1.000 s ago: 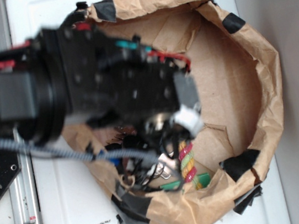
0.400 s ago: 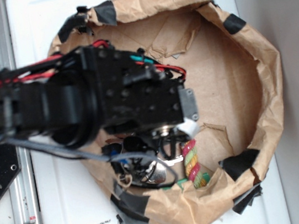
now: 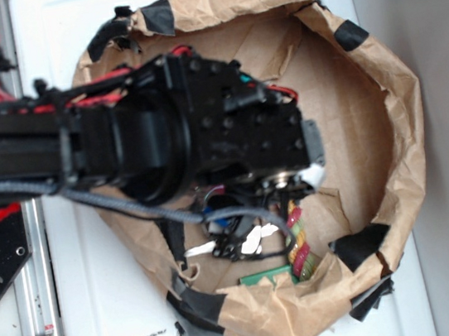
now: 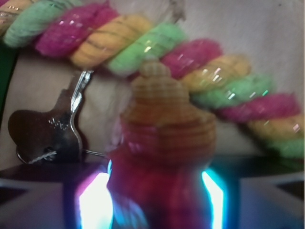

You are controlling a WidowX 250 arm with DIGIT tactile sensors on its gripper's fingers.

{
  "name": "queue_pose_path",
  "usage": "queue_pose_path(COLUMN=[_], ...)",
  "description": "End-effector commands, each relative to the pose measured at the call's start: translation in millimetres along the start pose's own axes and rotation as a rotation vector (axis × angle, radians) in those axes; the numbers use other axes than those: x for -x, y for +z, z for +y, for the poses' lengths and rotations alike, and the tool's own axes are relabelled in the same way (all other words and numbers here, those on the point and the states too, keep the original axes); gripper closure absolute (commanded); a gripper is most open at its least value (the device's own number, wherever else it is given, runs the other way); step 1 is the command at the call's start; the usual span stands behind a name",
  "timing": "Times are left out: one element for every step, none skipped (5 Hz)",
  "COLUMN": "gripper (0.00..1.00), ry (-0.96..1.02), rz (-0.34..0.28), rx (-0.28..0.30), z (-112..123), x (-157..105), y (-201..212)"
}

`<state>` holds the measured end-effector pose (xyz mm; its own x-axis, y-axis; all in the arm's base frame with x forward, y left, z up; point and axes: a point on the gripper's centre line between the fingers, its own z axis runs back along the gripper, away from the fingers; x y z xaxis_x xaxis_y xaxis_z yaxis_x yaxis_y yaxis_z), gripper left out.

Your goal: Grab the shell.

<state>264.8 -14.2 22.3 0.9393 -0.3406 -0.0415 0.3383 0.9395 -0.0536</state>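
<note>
Sitting between end effector (image 4: 157, 200) fingers, shell (image 4: 164, 119) (rope (image 4: 200, 67) behind)

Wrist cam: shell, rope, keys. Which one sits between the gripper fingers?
The ribbed orange-brown spiral shell: it rises from between the lit fingers. The pink-yellow-green twisted rope lies behind it, the metal keys off to its left.

The shell (image 4: 164, 119) is hemmed in by the twisted rope (image 4: 190, 57) just behind and keys (image 4: 52, 129) at left.
</note>
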Motion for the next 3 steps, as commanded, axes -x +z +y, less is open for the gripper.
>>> queue_pose_path(gripper=[1.0,1.0,1.0], ry=[0.154,0.233,0.484], rz=[-0.114,-0.192,-0.239], rx=[-0.078,-0.102,-0.063], z=[29,33,25], x=[-11,-4,21], y=[57,103,145])
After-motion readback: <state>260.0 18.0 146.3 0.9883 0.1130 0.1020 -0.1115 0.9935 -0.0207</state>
